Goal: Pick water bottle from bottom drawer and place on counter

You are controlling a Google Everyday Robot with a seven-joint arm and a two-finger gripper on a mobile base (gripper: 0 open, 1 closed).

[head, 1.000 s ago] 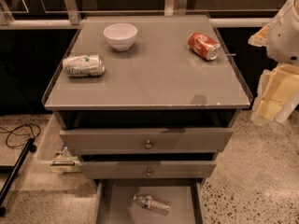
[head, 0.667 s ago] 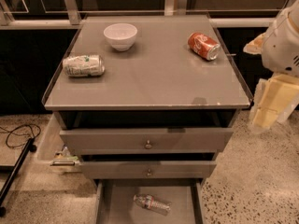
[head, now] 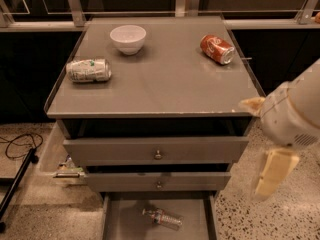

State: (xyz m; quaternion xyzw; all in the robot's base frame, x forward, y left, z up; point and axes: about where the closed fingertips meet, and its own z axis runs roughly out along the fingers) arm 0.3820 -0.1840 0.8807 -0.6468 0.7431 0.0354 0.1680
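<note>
The water bottle point(head: 162, 218), clear with a white cap, lies on its side in the open bottom drawer point(head: 115, 224), a flat grey tray at the foot of the cabinet. The counter point(head: 165, 84) is the grey top of the cabinet above it. My gripper point(head: 270, 175), cream-coloured on a white arm point(head: 295, 111), hangs at the right of the cabinet, level with the two upper drawers. It is above and to the right of the bottle, apart from it, and holds nothing that I can see.
On the counter stand a white bowl point(head: 128, 37) at the back, a silver-green can point(head: 89, 70) lying at the left and a red soda can point(head: 217, 49) lying at the back right. Two knobbed drawers point(head: 158, 154) stick out slightly. A black cable and stand point(head: 20, 159) are on the floor at the left.
My arm and gripper have come down along the cabinet's right side and a little to the left. The bottle, the cans and the bowl have not moved.
</note>
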